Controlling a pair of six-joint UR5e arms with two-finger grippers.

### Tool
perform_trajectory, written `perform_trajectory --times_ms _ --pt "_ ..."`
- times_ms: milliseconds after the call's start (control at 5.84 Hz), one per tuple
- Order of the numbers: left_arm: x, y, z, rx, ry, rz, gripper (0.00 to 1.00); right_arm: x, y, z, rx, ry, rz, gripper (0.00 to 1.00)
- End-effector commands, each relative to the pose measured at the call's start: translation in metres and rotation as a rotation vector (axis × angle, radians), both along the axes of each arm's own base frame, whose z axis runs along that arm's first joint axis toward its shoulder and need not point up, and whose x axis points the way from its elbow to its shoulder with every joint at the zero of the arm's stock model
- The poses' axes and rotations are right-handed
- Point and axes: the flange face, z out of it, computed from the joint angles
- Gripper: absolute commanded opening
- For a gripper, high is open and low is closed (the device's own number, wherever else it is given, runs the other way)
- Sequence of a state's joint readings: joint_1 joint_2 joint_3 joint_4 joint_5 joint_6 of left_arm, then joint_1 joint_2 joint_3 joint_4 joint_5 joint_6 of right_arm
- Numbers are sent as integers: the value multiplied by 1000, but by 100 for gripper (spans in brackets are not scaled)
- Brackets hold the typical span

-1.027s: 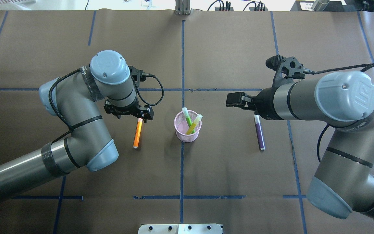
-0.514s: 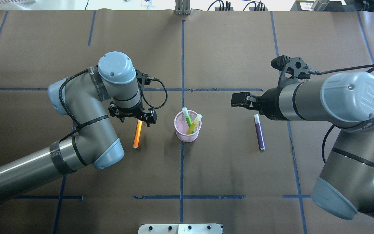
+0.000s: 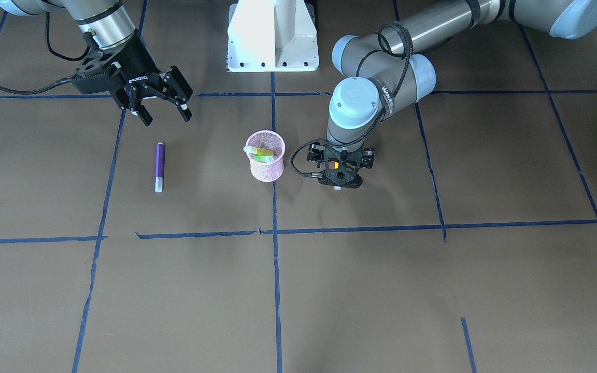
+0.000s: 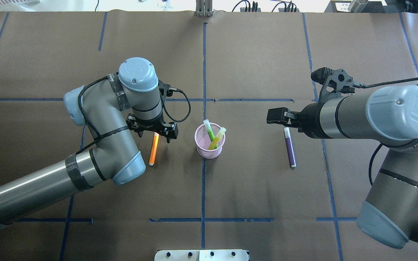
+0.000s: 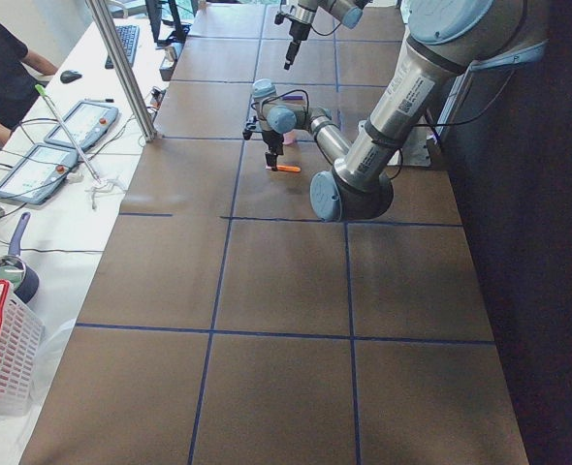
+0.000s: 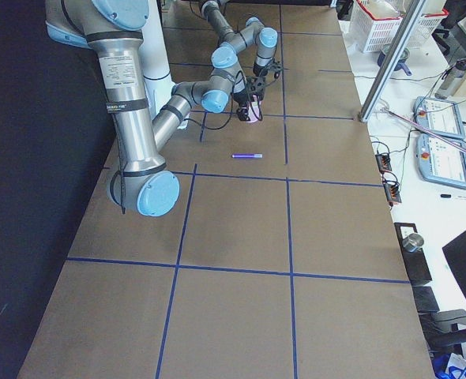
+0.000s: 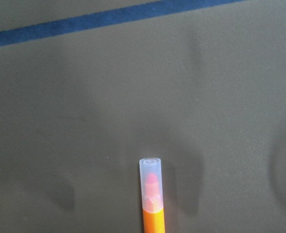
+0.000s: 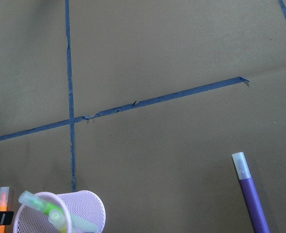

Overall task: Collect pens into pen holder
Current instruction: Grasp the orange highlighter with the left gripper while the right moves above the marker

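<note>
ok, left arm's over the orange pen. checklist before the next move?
1. Left end effector over the orange pen: ok, it straddles the capped end.
2. Left jaws open: ok, they look spread on either side.
3. Finger height above the table: low, close to the table.
4. Orange pen free: ok, it lies flat with nothing else near it.
5. Cup upright with room: ok, green pen and yellow pen lean inside.
6. Right end effector clear of the cup: ok, open, raised near the purple pen.
</note>
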State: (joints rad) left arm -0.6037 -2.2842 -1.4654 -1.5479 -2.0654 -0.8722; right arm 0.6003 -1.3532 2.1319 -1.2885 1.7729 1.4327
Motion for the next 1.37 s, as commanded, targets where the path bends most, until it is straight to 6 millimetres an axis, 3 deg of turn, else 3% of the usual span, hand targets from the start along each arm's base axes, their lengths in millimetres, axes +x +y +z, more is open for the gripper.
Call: perform_trajectory --times_ms 0,856,1027,1198 --pt "2 1 5 14 16 5 75 -1 0 6 -7 10 -2 100" --pt "3 5 21 24 24 15 44 -7 2 9 -9 18 -8 100" --pt "3 5 20 37 42 13 18 -7 2 8 -7 17 -6 100" --pt "3 5 19 40 45 13 0 -7 2 9 -7 19 -5 100"
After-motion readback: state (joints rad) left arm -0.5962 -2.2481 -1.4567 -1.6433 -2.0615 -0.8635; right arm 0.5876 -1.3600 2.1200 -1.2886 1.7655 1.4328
